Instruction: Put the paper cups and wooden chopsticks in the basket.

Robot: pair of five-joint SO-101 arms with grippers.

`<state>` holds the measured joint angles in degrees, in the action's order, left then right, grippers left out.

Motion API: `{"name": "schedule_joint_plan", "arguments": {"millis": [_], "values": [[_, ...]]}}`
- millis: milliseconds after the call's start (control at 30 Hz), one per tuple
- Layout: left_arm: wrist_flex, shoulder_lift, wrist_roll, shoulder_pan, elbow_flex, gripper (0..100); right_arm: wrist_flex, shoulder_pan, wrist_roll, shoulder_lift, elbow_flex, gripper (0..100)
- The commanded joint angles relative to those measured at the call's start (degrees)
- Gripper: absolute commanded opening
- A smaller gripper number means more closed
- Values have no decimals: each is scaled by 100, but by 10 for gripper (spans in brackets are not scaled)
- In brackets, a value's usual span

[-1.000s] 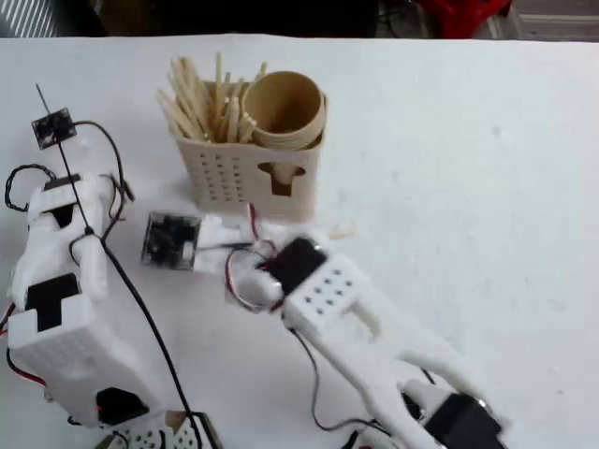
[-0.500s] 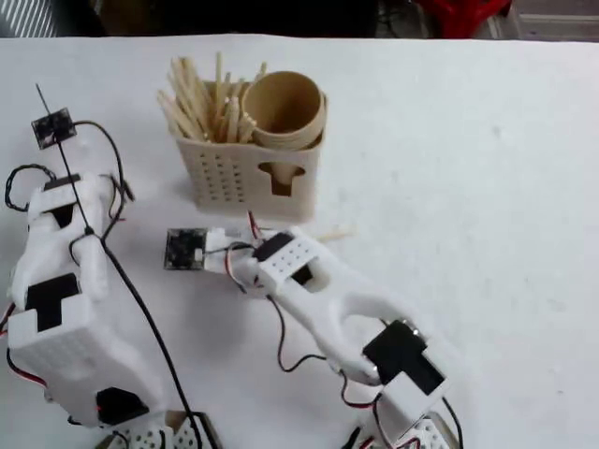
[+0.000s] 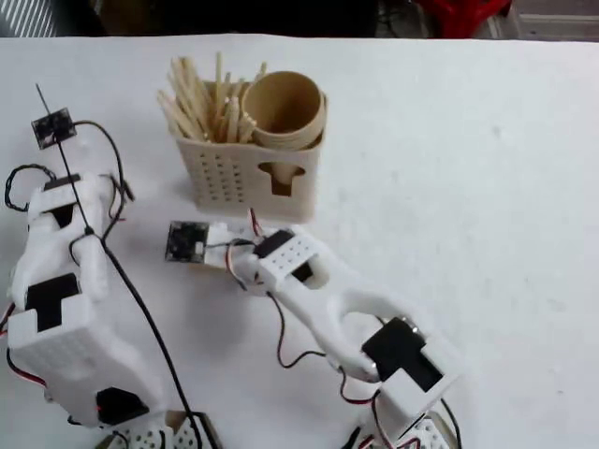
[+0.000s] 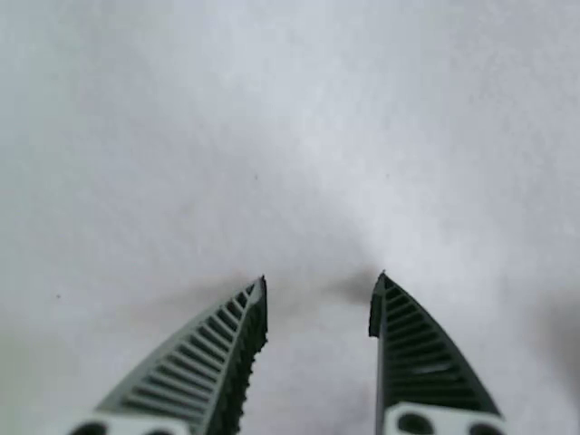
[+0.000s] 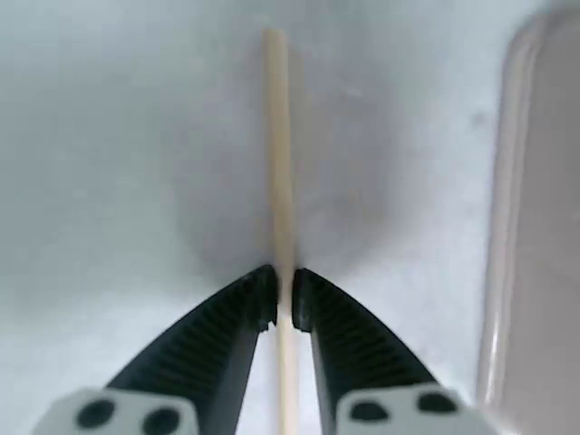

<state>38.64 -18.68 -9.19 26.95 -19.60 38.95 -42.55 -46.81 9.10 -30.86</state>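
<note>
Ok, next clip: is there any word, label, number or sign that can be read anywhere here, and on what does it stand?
None can be read.
The basket, the paper cups and the wooden chopsticks in it carry no print.
The circuit boards on the arms may bear markings, but they are too small to tell.
The right pincer, shut on a chopstick, and the open left pincer show no lettering.

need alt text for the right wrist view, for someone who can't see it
The right claw is shut on a single wooden chopstick that is held just above the white table and runs straight away from the camera. The pale wall of the basket stands close beside it.
</note>
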Motion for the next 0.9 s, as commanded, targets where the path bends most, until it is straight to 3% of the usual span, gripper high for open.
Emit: {"name": "schedule_joint_plan", "arguments": {"millis": [0, 267, 400, 533, 667, 867], "values": [[-97, 40, 44, -57, 97, 203, 857, 75, 642, -488, 343, 15], [-97, 40, 44, -57, 97, 203, 2035, 40, 1881, -3073, 554, 15], [-97, 40, 44, -57, 97, 203, 1930, 22, 2382, -4629, 571, 15], [-97, 40, 44, -57, 97, 203, 1218, 4, 2338, -5613, 782, 15], [-97, 40, 44, -57, 97, 203, 760, -4, 2374, -5200, 1451, 15], [-97, 40, 44, -57, 97, 203, -338, 136, 2382, -3231, 3077, 15]]}}
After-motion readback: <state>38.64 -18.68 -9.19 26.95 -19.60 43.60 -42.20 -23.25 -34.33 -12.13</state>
